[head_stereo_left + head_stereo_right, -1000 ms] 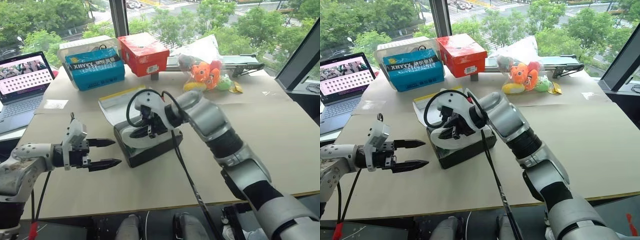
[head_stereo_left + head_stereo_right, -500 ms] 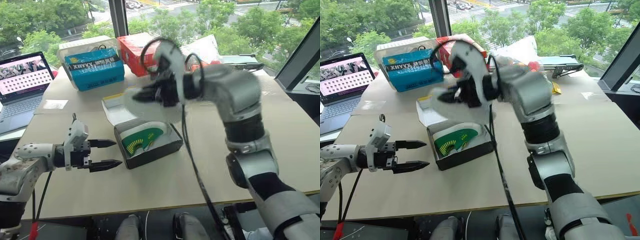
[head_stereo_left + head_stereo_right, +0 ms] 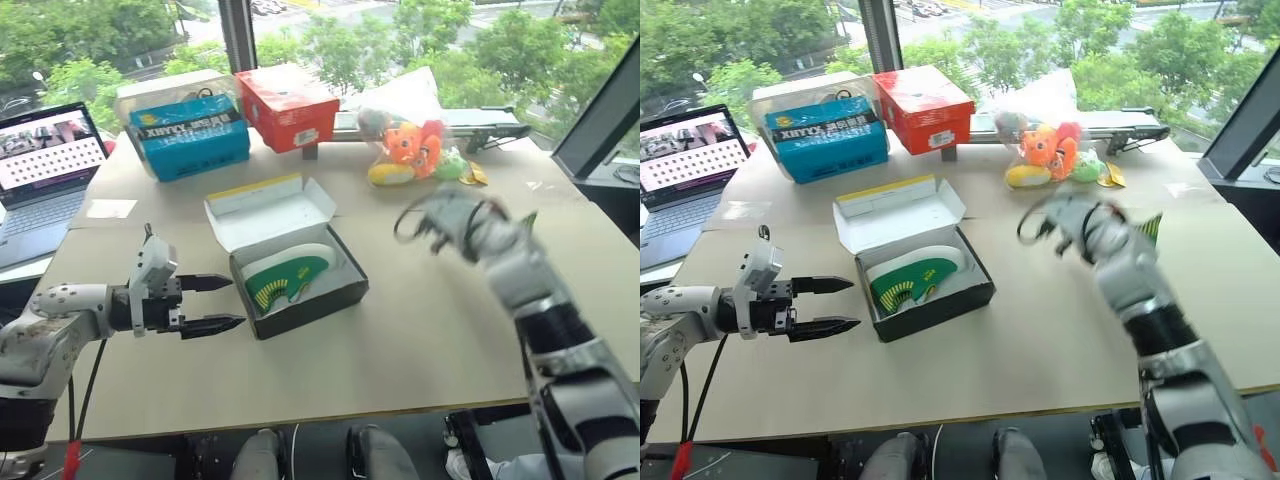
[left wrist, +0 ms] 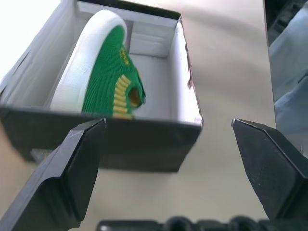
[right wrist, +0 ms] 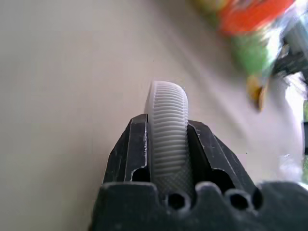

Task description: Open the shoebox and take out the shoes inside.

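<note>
Shoebox (image 3: 298, 278): middle of the table (image 3: 420, 340), yellow lid folded back toward the window, white inside showing.
Shoe in box (image 3: 287, 272): one green-and-white shoe lying inside, sole along the window-side wall.
Right gripper (image 5: 167, 144): well to the right of the shoebox, in the air above the table, clamped on the ribbed white sole of the second shoe (image 3: 1148, 228).
Left gripper (image 3: 218, 303): just left of the shoebox, level with its black side, fingers spread with nothing between them.
Behind the shoebox: blue box (image 3: 190, 135), red box (image 3: 287, 106), bag of orange plush toys (image 3: 412, 146), all well apart from it.
Risk: narrow pinch on the sole edge; a fast swing likely to twist the shoe loose.
Risk: left fingers pointed at the box wall; a straight push likely to shove the box instead of reaching the remaining shoe.
</note>
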`<act>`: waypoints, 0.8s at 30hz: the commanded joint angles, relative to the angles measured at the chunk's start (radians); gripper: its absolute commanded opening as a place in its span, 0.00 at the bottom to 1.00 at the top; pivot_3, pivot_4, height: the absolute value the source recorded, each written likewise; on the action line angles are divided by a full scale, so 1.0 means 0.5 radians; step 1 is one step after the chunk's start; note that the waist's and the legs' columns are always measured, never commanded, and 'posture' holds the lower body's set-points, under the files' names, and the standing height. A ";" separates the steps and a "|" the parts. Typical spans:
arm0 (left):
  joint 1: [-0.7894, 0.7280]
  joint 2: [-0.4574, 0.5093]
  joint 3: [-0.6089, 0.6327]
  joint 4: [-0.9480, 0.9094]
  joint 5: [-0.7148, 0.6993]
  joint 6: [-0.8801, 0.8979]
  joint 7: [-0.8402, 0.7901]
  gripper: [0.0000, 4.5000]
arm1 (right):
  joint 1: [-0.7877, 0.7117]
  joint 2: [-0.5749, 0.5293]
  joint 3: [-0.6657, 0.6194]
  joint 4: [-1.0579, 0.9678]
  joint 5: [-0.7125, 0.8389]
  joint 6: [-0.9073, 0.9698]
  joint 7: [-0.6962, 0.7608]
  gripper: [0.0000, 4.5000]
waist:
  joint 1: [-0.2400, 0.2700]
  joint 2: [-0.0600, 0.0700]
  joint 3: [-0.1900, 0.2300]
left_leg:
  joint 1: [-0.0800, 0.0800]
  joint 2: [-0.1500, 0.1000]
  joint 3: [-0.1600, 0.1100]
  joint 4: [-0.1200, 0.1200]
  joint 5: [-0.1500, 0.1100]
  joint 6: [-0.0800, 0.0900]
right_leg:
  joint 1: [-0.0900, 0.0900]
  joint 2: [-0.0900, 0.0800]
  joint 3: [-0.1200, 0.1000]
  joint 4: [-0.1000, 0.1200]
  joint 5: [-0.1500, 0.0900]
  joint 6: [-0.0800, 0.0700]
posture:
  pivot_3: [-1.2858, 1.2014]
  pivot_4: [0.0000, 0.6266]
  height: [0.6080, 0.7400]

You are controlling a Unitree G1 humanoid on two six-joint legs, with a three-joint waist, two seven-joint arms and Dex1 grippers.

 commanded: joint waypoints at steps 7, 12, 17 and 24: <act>-0.064 -0.001 -0.011 0.007 0.018 -0.029 -0.036 1.00 | 0.057 0.148 -0.065 0.214 -0.267 -0.230 -0.404 0.15 | -0.010 -0.003 0.001 | 0.005 0.001 -0.006 0.001 -0.004 -0.021 | 0.008 0.003 -0.009 0.002 -0.006 -0.009 | 0.52 0.24 0.99; -0.079 -0.005 -0.016 0.022 0.028 -0.031 -0.043 1.00 | 0.127 0.271 -0.213 0.200 -0.134 -0.198 -0.384 0.49 | -0.012 -0.006 0.000 | 0.004 -0.001 -0.008 0.001 0.004 -0.005 | 0.008 0.003 -0.005 -0.001 0.000 0.000 | 0.52 0.24 0.99; -0.084 -0.007 -0.013 0.028 0.036 -0.030 -0.053 1.00 | 0.148 0.392 -0.323 -0.039 0.069 0.118 -0.124 0.86 | -0.009 -0.006 0.000 | 0.004 -0.001 -0.008 0.001 0.004 -0.005 | 0.010 0.003 -0.007 -0.001 0.000 0.000 | 0.52 0.24 0.99; -0.090 0.003 -0.008 0.031 0.037 -0.031 -0.075 1.00 | 0.031 0.527 -0.596 -0.455 0.416 0.750 0.076 0.94 | 0.004 -0.006 0.000 | 0.007 0.002 -0.013 0.002 0.005 -0.005 | 0.011 0.005 -0.009 0.002 0.000 0.000 | 0.52 0.24 0.99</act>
